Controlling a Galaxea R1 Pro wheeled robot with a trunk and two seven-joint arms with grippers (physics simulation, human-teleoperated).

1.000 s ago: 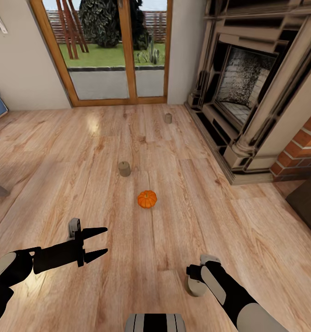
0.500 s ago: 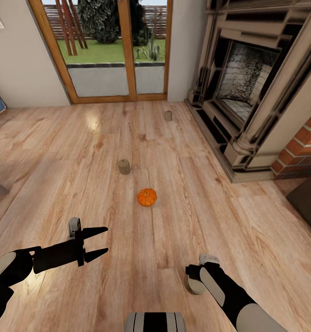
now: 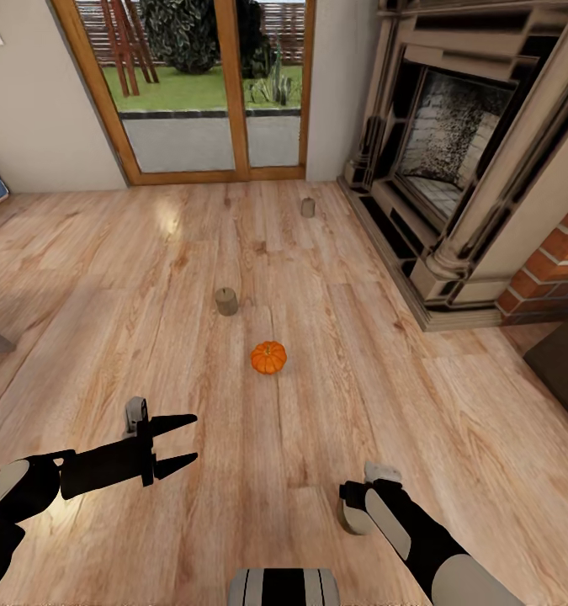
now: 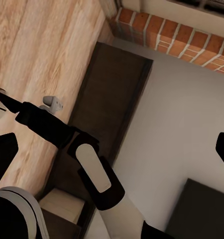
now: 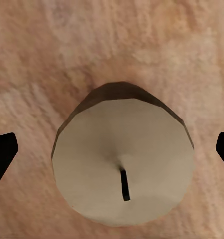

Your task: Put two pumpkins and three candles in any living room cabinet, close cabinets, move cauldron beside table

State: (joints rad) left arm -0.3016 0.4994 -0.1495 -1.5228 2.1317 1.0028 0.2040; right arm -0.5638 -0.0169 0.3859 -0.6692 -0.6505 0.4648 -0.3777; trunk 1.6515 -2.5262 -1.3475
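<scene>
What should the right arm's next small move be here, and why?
Probably lower the right gripper further over the stubby grey-beige candle. In the right wrist view the candle sits centred between the two dark fingers, which stand apart on either side; the head view shows that gripper low over the wooden floor.

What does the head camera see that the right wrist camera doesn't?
Head camera's extras: a small orange ribbed pumpkin, two stubby grey-beige candles, a stone fireplace, wood-framed glass doors and the open left gripper. Right wrist camera's extra: the dark wick on top of a third grey-beige candle, seen close up. Both share that third candle and the light wooden plank floor.
</scene>
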